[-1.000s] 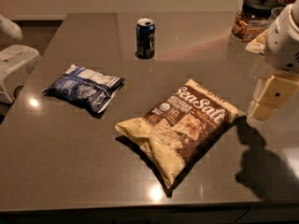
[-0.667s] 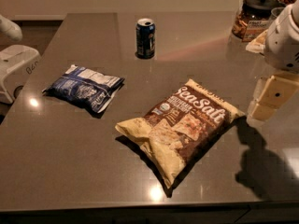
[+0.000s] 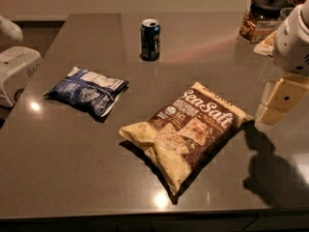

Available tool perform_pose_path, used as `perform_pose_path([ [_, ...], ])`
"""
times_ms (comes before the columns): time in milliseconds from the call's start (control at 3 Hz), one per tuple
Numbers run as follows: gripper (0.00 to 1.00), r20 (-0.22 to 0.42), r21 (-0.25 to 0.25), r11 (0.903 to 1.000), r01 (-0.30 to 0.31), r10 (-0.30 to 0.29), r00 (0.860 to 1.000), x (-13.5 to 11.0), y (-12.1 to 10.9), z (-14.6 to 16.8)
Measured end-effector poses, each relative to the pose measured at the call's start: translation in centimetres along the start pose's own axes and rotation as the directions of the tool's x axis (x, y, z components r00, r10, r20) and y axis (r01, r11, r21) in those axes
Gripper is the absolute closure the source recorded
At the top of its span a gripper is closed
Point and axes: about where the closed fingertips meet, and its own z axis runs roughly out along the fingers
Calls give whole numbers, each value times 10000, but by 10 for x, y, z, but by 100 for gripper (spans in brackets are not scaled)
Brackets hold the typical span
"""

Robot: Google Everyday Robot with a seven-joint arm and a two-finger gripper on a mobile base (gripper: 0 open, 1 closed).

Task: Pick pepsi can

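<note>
The pepsi can (image 3: 150,39) stands upright at the far middle of the dark table (image 3: 72,158). It is small and dark blue with a silver top rim. My gripper (image 3: 278,100) hangs above the table's right side, with pale tan fingers (image 3: 285,94) pointing down and left. It is well to the right of the can and nearer to me, beside the right end of the brown "Sea Salt" chip bag (image 3: 188,127). It holds nothing that I can see.
A flat blue-and-white snack bag (image 3: 87,91) lies at the left. A black-lidded glass jar (image 3: 261,18) stands at the far right, with another container behind it. A white object (image 3: 14,69) sits beyond the table's left edge.
</note>
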Motion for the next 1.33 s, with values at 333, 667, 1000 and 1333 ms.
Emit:
perform_pose_path([
  [333,0,0,4,10000,1,-1,10000,0,0,0],
  [667,0,0,4,10000,1,-1,10000,0,0,0],
  [1000,0,8,27,10000,5,-5,10000,0,0,1],
  [1333,0,9,28,10000,5,-5,10000,0,0,1],
])
